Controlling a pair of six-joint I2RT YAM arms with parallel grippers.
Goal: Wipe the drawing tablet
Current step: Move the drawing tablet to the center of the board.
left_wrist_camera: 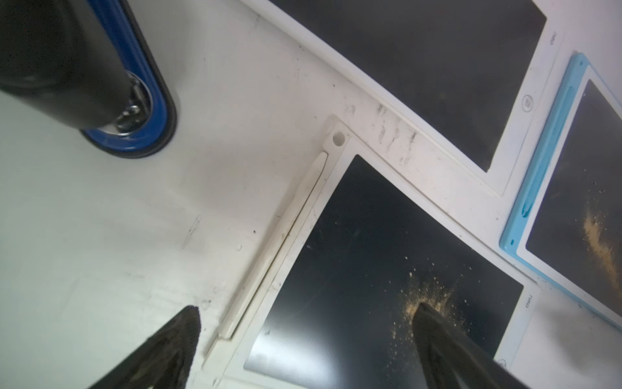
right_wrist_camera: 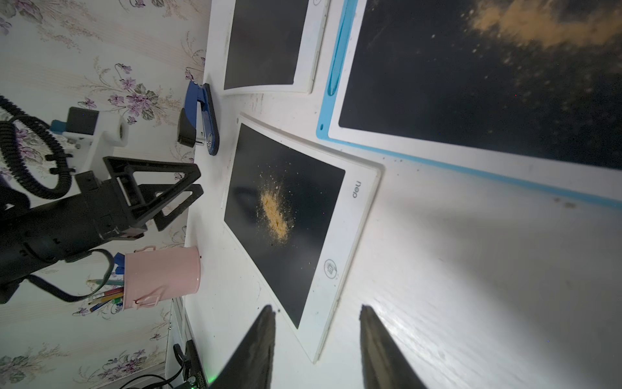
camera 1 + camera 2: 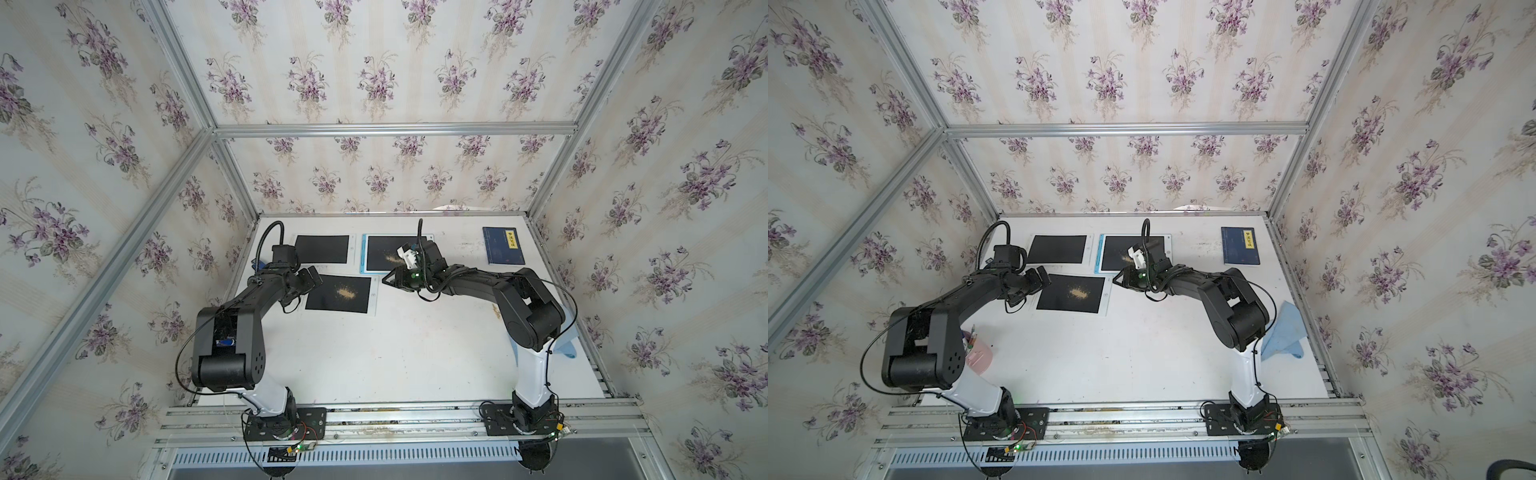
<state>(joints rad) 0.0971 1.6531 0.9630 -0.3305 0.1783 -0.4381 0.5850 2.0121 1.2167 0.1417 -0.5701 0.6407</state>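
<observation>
In both top views three tablets lie toward the back of the white table. A far white tablet has a clean screen, a blue-edged tablet sits just beside it, and a near tablet lies in front. The last two are dusted with tan powder. The left gripper hovers at the near tablet's left edge, and the right gripper is just off its far right corner. A book lies at the back right.

In a top view a blue cloth lies at the table's right edge, well apart from the tablets.

The left wrist view shows the left gripper's jaws spread wide and empty over the near tablet, with a stapler nearby.

The right wrist view shows the right gripper's jaws apart, holding nothing, above the near tablet's corner. A pink cup of pencils stands beyond.
</observation>
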